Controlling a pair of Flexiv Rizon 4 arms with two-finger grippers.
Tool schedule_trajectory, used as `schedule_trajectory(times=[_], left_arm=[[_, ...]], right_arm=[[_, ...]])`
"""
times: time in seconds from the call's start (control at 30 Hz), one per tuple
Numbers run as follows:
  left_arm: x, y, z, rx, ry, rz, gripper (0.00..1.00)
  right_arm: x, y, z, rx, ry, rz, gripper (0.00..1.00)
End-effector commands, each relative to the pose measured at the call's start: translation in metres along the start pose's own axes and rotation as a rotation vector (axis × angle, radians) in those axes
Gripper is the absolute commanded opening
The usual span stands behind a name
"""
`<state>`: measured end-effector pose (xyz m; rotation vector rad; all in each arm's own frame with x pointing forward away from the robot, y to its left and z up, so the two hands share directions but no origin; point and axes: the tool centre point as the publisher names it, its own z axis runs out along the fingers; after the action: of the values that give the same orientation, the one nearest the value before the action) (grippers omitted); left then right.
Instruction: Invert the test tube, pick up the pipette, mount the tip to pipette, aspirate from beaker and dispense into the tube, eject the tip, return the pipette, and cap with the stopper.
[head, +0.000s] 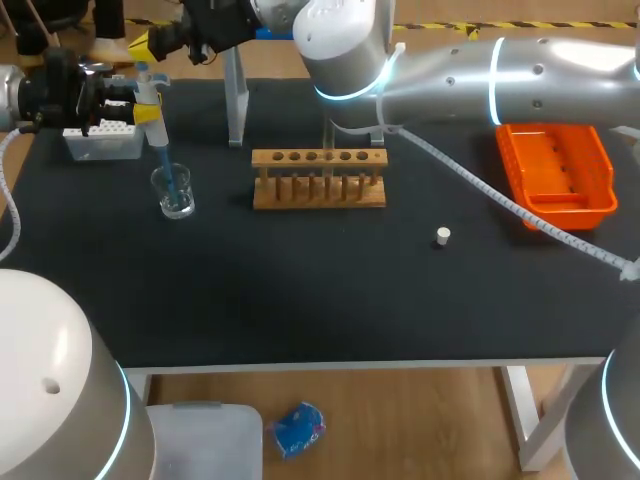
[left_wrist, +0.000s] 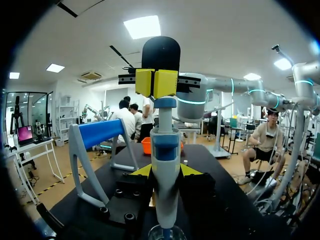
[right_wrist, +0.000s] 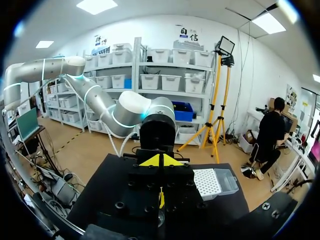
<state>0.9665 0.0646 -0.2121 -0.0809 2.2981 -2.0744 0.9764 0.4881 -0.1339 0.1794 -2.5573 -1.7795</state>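
My left gripper (head: 135, 105) is shut on the white and blue pipette (head: 150, 100), holding it upright at the table's far left. The pipette's blue tip (head: 168, 180) dips into the clear beaker (head: 174, 192). In the left wrist view the pipette (left_wrist: 165, 165) stands between my own fingers (left_wrist: 142, 171), with the beaker (left_wrist: 165, 233) beneath it. My right gripper (head: 145, 47) reaches across from the right, shut, with its yellow tips (left_wrist: 156, 82) on the pipette's top. In its own view the right gripper (right_wrist: 161, 160) points nearly level. The white stopper (head: 443, 236) lies right of centre. No tube seems to stand in the wooden rack (head: 318, 178).
A white tip box (head: 100, 142) sits behind the beaker, also seen beside the right gripper as the tip box (right_wrist: 215, 182). The pipette stand (head: 235, 100) rises at the back near the rack. An orange tray (head: 555, 175) lies far right.
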Motion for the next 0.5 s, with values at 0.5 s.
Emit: schedule_trajectory(times=[0.5], left_arm=[[-0.001, -0.0001, -0.0007, 0.002, 0.003, 0.001, 0.0]], right_arm=[[0.0029, -0.0104, 0.0038, 0.007, 0.015, 0.018, 0.0]])
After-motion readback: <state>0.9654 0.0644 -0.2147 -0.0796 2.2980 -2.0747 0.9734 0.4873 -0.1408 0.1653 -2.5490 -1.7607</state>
